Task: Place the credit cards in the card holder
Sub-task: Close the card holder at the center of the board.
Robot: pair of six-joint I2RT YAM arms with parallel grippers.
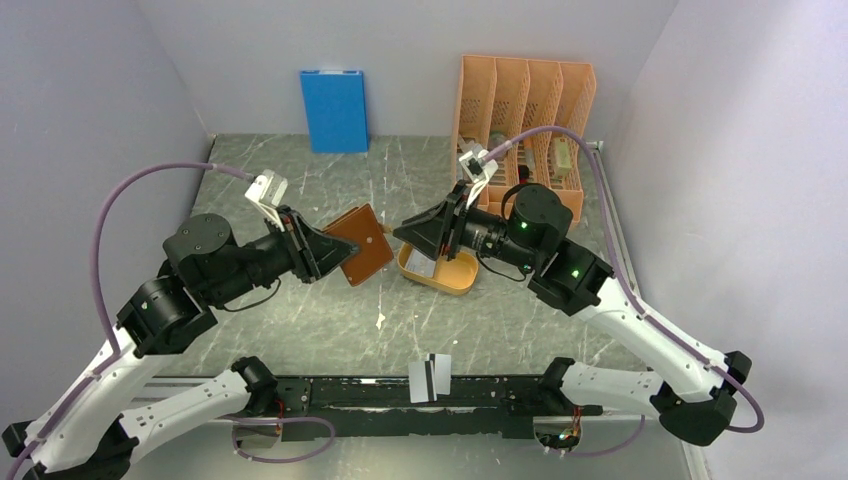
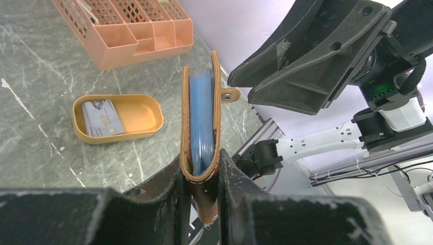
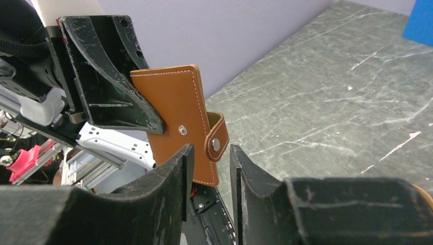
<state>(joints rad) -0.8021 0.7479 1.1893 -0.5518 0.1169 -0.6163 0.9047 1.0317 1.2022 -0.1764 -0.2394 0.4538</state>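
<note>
From above, we see the left pincer [image 1: 342,258] pinching the card holder [image 1: 367,242] aloft, presumably to present it to the right pincer [image 1: 402,232], which hangs over the orange tray [image 1: 460,287]. A striped card [image 1: 430,377] lies at the near edge of the table.

On the left wrist view, the holder stands upright in the clamp with blue cards [image 2: 201,117] inside. A grey card [image 2: 103,119] sits in the tray, beyond the pincer and to its left.

On the right wrist view, the jaws stand apart with the snap strap [image 3: 216,144] between their tips. We judge they mean to hold that flap clear.
</note>
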